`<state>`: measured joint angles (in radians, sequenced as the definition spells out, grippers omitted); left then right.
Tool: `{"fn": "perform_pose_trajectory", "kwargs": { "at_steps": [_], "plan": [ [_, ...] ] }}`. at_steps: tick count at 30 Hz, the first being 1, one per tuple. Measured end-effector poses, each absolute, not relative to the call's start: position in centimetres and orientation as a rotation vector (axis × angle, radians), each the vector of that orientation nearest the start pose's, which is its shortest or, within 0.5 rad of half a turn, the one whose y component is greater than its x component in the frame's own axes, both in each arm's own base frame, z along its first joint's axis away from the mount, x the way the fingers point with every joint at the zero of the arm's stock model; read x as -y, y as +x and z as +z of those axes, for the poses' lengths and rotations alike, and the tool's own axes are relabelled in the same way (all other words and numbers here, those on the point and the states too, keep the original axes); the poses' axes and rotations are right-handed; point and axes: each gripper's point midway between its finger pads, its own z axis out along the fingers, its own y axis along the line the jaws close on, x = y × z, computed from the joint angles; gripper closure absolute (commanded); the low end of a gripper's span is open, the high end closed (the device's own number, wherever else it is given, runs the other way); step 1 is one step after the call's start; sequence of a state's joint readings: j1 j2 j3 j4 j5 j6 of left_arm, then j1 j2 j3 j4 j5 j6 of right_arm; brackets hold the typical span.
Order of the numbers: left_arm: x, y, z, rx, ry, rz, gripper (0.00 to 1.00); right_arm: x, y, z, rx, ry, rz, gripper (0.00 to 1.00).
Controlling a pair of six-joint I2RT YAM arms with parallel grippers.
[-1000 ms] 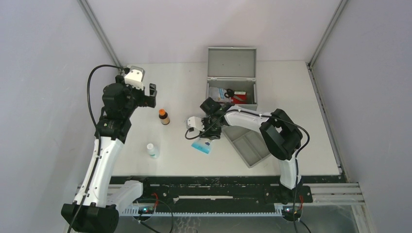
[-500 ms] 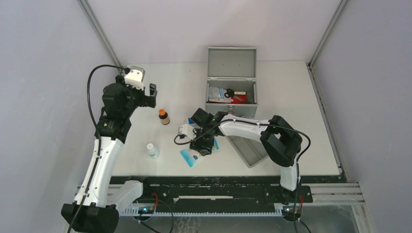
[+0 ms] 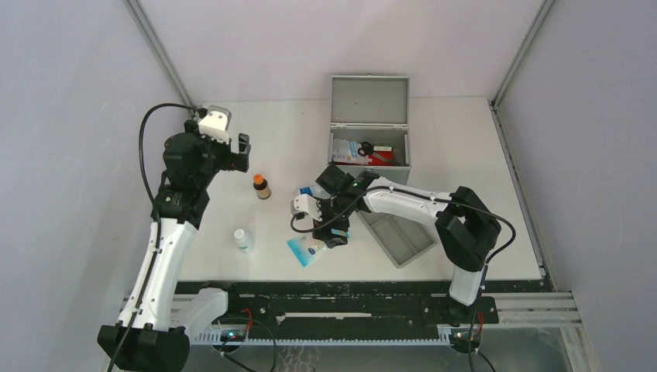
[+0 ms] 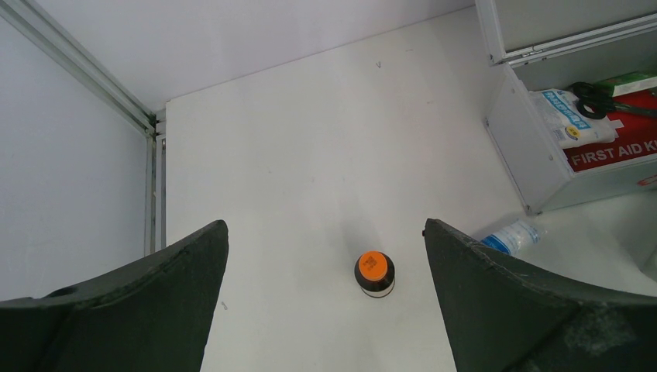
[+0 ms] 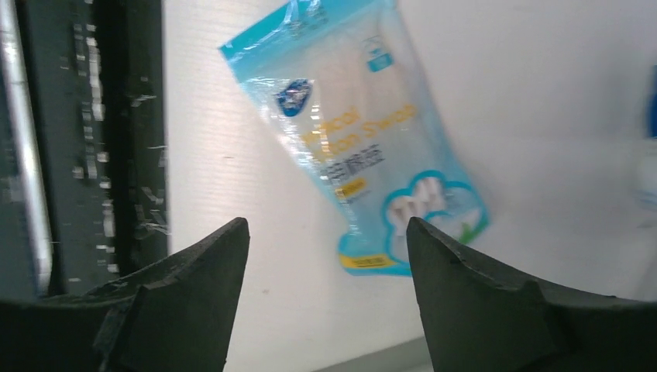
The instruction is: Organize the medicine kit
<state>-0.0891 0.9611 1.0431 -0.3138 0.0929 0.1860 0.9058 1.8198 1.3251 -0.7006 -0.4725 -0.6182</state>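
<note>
White table (image 3: 294,132): swab packet (image 3: 302,250) part-hidden (under right gripper (image 3: 331,234)).

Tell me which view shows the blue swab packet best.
Right wrist: the swab packet fills the frame, print and blue edging visible. Top external shows it small, beside the right arm. Left wrist misses it.

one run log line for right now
left tool: open, clear of orange-cap bottle | right tool: open over swab packet, not gripping | kit: lid up
</note>
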Motion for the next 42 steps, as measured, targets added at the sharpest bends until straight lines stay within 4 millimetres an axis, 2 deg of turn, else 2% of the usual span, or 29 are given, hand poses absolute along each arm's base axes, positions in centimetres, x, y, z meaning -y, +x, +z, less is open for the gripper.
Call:
{"fn": "perform_pose_trajectory", "kwargs": {
  "at_steps": [8, 11, 16, 19, 23, 34, 38, 42],
  "plan": [
    [3.9, 33.9, 31.3, -1.773, 0.312, -0.014, 0.0, -34.6, 22.5, 7.0, -1.661, -2.078, 0.565, 0.17],
    [3.9, 33.9, 31.3, -1.774, 0.312, -0.014, 0.0, -34.8, 22.9, 5.6, -1.627, -2.127, 0.535, 0.16],
    [3.9, 33.9, 31.3, -1.774, 0.313, -0.014, 0.0, -34.5, 22.6, 2.7, -1.643, -2.205, 0.526, 0.16],
    [3.9, 33.9, 31.3, -1.774, 0.313, -0.014, 0.0, -34.6, 22.3, 1.6, -1.65, -2.237, 0.534, 0.17],
    [3.9, 33.9, 31.3, -1.774, 0.313, -0.014, 0.0, -35.1, 22.5, 1.7, -1.634, -2.243, 0.532, 0.25],
    [3.9, 33.9, 31.3, -1.774, 0.313, -0.014, 0.0, -34.3, 22.2, 1.7, -1.704, -2.227, 0.558, 0.64],
    [3.9, 33.9, 31.3, -1.774, 0.313, -0.014, 0.0, -33.9, 21.9, 2.8, -1.745, -2.19, 0.568, 0.76],
    [3.9, 33.9, 31.3, -1.774, 0.314, -0.015, 0.0, -33.3, 21.6, 4.7, -1.777, -2.138, 0.585, 0.78]
  ]
}}
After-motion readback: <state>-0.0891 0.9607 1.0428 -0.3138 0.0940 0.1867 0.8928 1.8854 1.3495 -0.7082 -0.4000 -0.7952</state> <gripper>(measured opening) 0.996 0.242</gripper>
